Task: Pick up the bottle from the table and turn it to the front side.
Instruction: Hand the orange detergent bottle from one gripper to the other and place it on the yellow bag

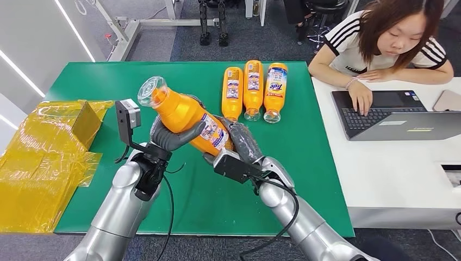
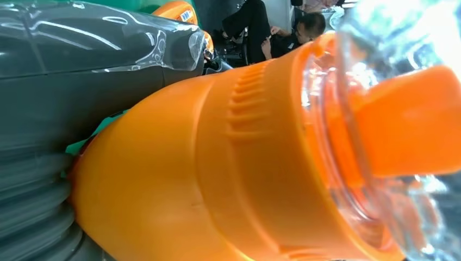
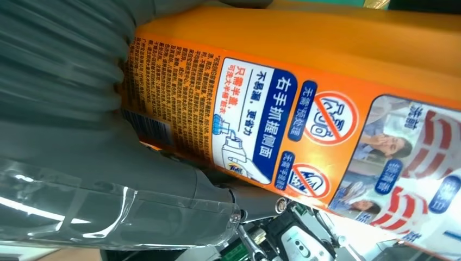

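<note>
Both hands grasp orange bottle (image 1: 187, 119) above green table (image 1: 304, 163), left hand (image 1: 171, 138) near cap, right hand (image 1: 242, 142) at base, cap pointing 10 o'clock.

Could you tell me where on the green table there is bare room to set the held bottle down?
The green table is bare along its far-left stretch, between the yellow wrapped packages and the three lying bottles, and at its right part, below those bottles toward the white desk. It is crowded around the left hand, right hand and held bottle.

Bottle (image 1: 187, 120) above table (image 1: 304, 157), between both hands; 3 bottles (image 1: 253, 89) behind.
</note>
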